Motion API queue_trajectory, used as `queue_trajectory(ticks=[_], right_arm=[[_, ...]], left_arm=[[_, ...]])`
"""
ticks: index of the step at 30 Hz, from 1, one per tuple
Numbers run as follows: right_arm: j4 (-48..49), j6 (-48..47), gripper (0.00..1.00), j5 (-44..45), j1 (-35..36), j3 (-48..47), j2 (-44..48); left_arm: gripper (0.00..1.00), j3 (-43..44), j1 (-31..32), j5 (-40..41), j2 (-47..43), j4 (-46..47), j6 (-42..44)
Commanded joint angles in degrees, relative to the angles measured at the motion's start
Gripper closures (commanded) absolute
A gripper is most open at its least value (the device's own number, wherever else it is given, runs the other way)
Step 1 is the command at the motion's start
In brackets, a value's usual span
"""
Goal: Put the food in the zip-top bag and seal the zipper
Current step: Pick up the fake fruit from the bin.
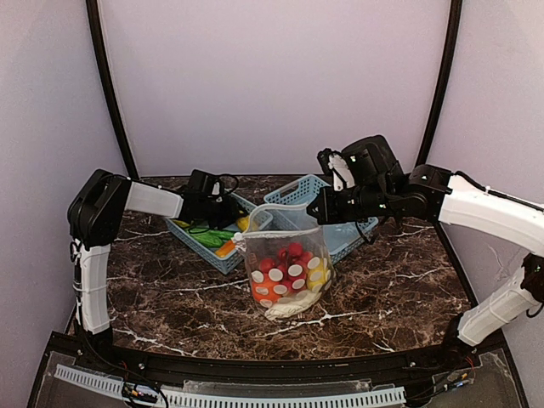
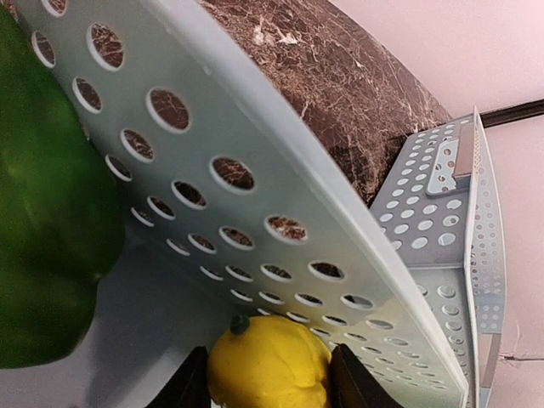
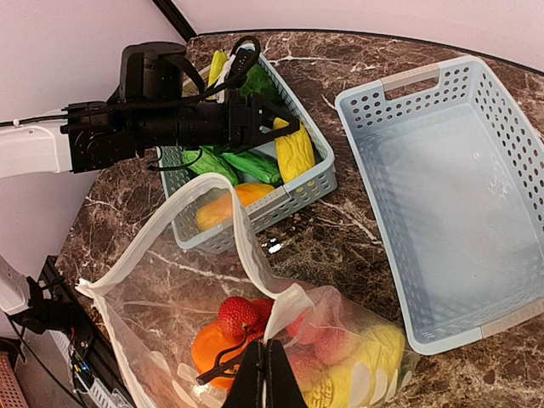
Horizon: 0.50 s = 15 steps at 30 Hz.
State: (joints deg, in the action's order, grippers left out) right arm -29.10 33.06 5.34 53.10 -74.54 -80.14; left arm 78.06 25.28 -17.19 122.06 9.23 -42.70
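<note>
The zip-top bag (image 1: 287, 265) stands open on the table, holding a red strawberry (image 3: 237, 314), a round orange (image 3: 208, 349) and yellow pieces (image 3: 367, 357). My right gripper (image 3: 270, 353) is shut on the bag's mouth edge with its zipper strip (image 3: 240, 231) and holds it up; in the top view the gripper (image 1: 316, 212) is above the bag. My left gripper (image 2: 269, 374) is inside the left basket (image 1: 197, 239), its fingers (image 2: 192, 384) pressed on both sides of a long yellow vegetable (image 2: 268, 361). A green pepper (image 2: 42, 221) lies beside it. The slider tab is not visible.
The left basket (image 3: 299, 189) also holds a yellow corn (image 3: 294, 150), green pieces (image 3: 248, 167) and an orange piece (image 3: 231, 202). An empty light-blue basket (image 3: 399, 212) stands to the right, behind the bag. The left arm (image 3: 153, 127) reaches over the left basket.
</note>
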Motion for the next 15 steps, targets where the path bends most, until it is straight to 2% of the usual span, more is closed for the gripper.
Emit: queue_trajectory(ticks=[1, 7, 15], right_arm=[[2.91, 0.08, 1.00, -0.17, -0.28, 0.45, -0.32], [2.94, 0.16, 1.00, -0.21, -0.28, 0.63, 0.12], [2.92, 0.19, 1.00, 0.69, -0.28, 0.98, 1.11]], left_arm=[[0.67, -0.86, 0.03, -1.06, -1.48, 2.78, -1.04], [0.72, -3.37, -0.01, -1.17, -5.43, 5.85, 0.78], [0.76, -11.85, 0.03, 0.01, -17.65, 10.13, 4.80]])
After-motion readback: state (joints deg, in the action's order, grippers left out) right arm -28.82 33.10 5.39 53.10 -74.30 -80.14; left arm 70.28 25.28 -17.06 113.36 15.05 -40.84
